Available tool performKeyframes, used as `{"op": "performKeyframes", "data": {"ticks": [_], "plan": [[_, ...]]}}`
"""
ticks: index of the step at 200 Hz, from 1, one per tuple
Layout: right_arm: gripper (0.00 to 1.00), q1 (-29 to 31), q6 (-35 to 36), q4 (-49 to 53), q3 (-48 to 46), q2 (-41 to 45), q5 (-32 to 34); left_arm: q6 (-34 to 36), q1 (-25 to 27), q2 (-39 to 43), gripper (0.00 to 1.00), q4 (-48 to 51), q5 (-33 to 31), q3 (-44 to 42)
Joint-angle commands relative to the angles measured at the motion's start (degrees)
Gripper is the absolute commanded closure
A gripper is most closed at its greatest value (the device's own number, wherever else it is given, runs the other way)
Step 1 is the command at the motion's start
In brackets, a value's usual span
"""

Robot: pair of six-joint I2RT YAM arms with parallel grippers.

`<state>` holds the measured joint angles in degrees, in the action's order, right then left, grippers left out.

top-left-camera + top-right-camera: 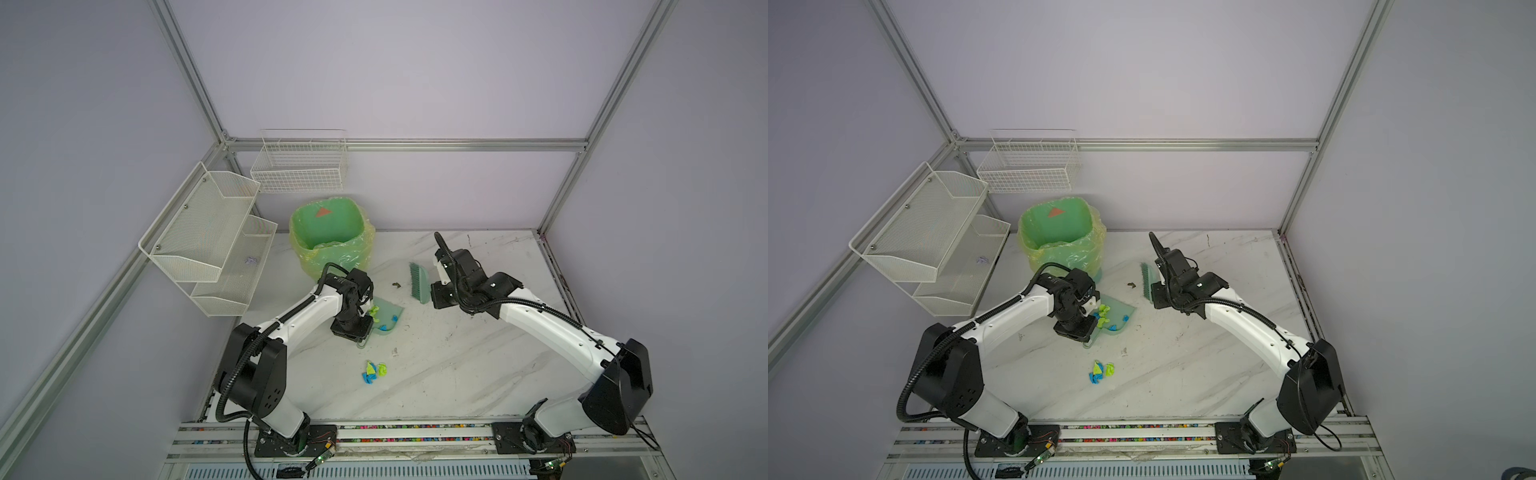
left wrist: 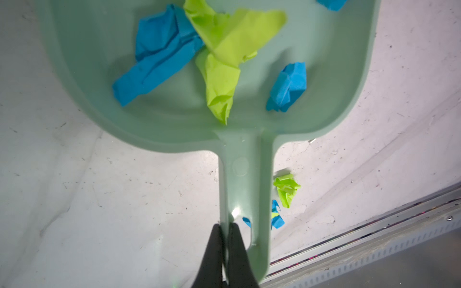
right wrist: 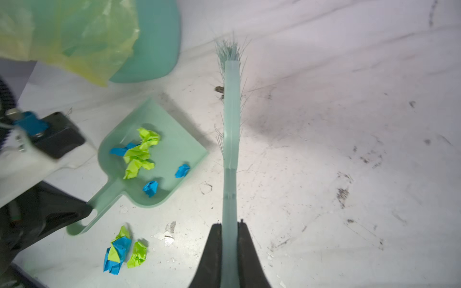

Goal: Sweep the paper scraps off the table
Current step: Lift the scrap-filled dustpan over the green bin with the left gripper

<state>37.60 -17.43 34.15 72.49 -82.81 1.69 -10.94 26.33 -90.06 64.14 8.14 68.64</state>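
Observation:
My left gripper (image 2: 225, 225) is shut on the handle of a mint-green dustpan (image 2: 99, 62), left of the table's (image 1: 457, 374) middle in both top views (image 1: 390, 313) (image 1: 1121, 313). Several blue and yellow-green paper scraps (image 2: 224, 49) lie inside the pan (image 3: 174, 139). A small cluster of loose scraps (image 1: 374, 371) (image 1: 1100, 371) lies on the marble nearer the front, beyond the handle's end (image 3: 119, 249). My right gripper (image 3: 230, 224) is shut on the handle of a mint-green brush (image 3: 232, 112), held right of the pan (image 1: 417, 282), its bristles facing the pan.
A green bin (image 1: 328, 241) lined with a yellow-green bag stands behind the dustpan. A white mesh shelf (image 1: 208, 241) with a lilac wad (image 1: 251, 261) hangs at the left, a wire basket (image 1: 299, 166) on the back wall. A dark speck (image 1: 396, 285) lies beside the bristles.

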Motion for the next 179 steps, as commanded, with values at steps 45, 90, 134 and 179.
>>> {"op": "performKeyframes", "data": {"ticks": [45,90,134,179], "plan": [[1.0,-1.83,-5.77,-0.15,-5.5,7.06,3.41,-0.8,2.21,5.42,1.0,3.25,2.19,12.88],[1.0,-1.9,-6.5,-0.31,-7.4,8.96,2.52,-3.47,4.08,5.25,1.0,6.06,2.82,22.1],[1.0,-1.92,-7.32,-1.14,-10.23,10.48,2.55,-2.28,4.27,1.47,1.0,12.16,-0.87,34.89],[1.0,-1.93,-8.15,-1.35,-11.92,12.12,1.61,1.25,3.96,-3.09,1.0,19.45,-8.35,50.43]]}}
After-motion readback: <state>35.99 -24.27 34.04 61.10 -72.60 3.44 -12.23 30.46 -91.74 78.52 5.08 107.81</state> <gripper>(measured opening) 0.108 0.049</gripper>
